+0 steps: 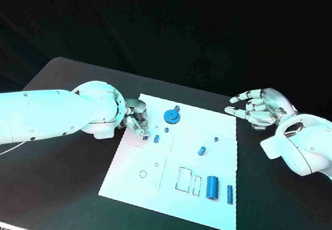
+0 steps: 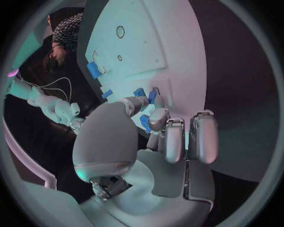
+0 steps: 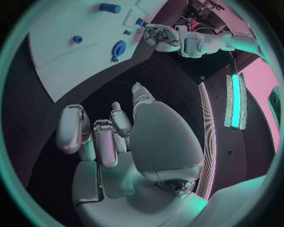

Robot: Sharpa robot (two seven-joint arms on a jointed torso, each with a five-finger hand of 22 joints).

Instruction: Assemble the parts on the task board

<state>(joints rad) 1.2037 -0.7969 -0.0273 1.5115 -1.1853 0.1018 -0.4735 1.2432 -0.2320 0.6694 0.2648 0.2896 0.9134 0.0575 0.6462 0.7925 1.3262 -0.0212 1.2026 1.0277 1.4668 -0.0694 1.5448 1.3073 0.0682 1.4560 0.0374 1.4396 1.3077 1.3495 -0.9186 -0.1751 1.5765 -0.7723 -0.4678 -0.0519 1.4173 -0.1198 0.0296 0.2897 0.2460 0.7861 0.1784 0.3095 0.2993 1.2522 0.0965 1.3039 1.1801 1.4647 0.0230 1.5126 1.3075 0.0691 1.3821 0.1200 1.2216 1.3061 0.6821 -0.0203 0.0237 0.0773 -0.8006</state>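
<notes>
The left hand (image 1: 137, 118) is seen at the board's (image 1: 202, 211) left edge, fingers curled in toward the surface. In the left wrist view a small blue piece (image 2: 145, 123) shows between thumb and fingertips (image 2: 158, 118), so it is judged to be pinched, though the contact itself is partly hidden. Just beyond those fingers, toward the board's middle, a short peg (image 1: 157, 139) stands on the white surface, with a tinier blue part (image 1: 165, 130) close above it. The gear (image 1: 172, 116) lies a little farther out, toward the far edge of the board.

The right hand (image 1: 255, 108) is held off the board's far right corner, above the dark worktop (image 1: 69, 75), fingers spread and holding nothing. From it the gear lies across the board to the left, well apart.

Further parts are placed nearer the robot: 2 small pegs (image 1: 201, 151) near the board's centre right, and a cylinder (image 1: 212, 187) with a slim pin (image 1: 229, 193) beside it, both with long axes running from near to far, next to an outlined slot (image 1: 184, 179).

The coming move is judged to turn on the left hand, since it is by far the nearer to the small parts on the left side; the part it holds must be carried inward, to the right, toward its seat.
</notes>
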